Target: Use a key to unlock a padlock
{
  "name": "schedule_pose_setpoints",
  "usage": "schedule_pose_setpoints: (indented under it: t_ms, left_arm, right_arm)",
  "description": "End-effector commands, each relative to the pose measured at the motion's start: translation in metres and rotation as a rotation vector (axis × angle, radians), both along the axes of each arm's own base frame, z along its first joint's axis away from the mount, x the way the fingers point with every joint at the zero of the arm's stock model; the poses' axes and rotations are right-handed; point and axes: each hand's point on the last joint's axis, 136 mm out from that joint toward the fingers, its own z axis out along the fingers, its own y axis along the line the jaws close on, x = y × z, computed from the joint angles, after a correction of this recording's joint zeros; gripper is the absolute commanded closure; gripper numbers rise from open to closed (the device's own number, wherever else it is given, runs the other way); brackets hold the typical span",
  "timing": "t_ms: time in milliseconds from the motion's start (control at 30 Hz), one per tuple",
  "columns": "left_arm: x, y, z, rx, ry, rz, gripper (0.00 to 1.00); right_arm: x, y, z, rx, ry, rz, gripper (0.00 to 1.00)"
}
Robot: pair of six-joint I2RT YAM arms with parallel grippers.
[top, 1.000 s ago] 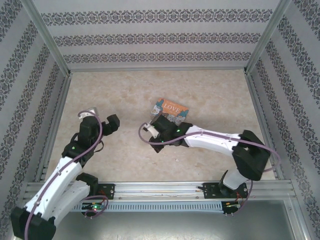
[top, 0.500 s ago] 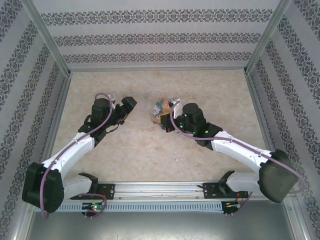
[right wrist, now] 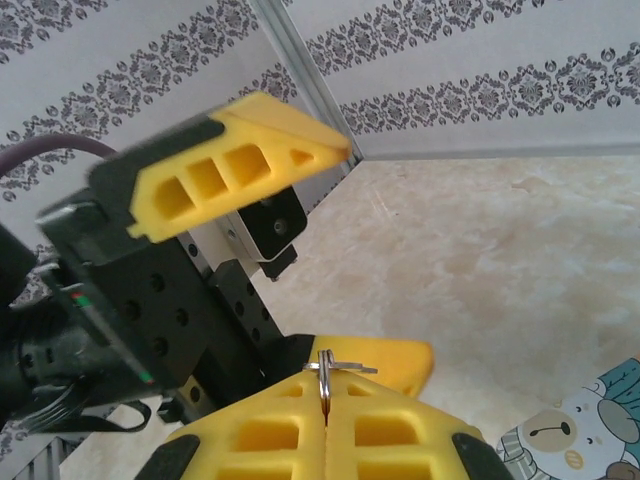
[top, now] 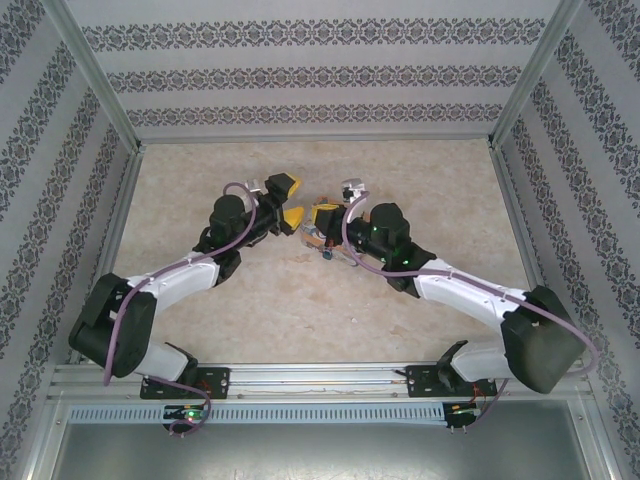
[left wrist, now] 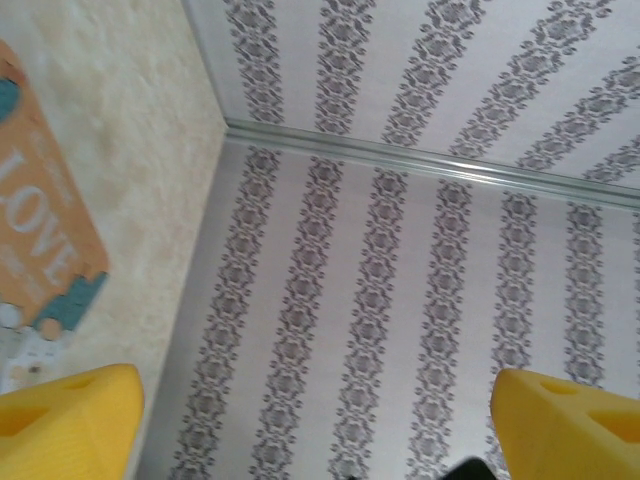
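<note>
On a pale marbled table point(top: 420, 180), between patterned walls point(top: 320, 75). At the left gripper point(top: 290, 200): stands with jaws wide apart, nothing between them. At the right gripper point(right wrist: 327, 388): clamps fully together on the key point(right wrist: 342, 368), a thin metal sliver on a small ring point(right wrist: 323, 388) poking up at the seam. Hovers mid-table, just beside the left gripper, over the orange LOVE mat point(left wrist: 40, 250).

Overhead overview, two close wrist views, common flat mat point(left wrist: 45, 240).
</note>
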Motion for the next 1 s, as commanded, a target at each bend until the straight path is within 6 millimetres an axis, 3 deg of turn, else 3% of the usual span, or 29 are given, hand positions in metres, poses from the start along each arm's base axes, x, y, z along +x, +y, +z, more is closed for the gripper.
schedule_pose_setpoints:
  t_ms: [0, 233, 600, 967]
  left_arm:
    - [0.0, -0.012, 0.045, -0.159, -0.09, -0.004, 0.11]
    - [-0.009, -0.029, 0.042, -0.171, -0.089, -0.028, 0.17]
    - [-0.011, -0.026, 0.037, -0.129, -0.076, 0.004, 0.31]
    - [-0.008, -0.023, 0.032, -0.101, -0.06, 0.027, 0.58]
  right_arm:
    - [0.012, 0.001, 0.022, 0.063, -0.054, -0.022, 1.0]
    - [0.016, 0.004, 0.01, 0.041, -0.045, -0.021, 1.0]
    - [0.015, 0.001, 0.003, 0.022, -0.04, -0.033, 1.0]
    - [0.008, -0.008, 0.0, 0.023, -0.036, -0.05, 1.0]
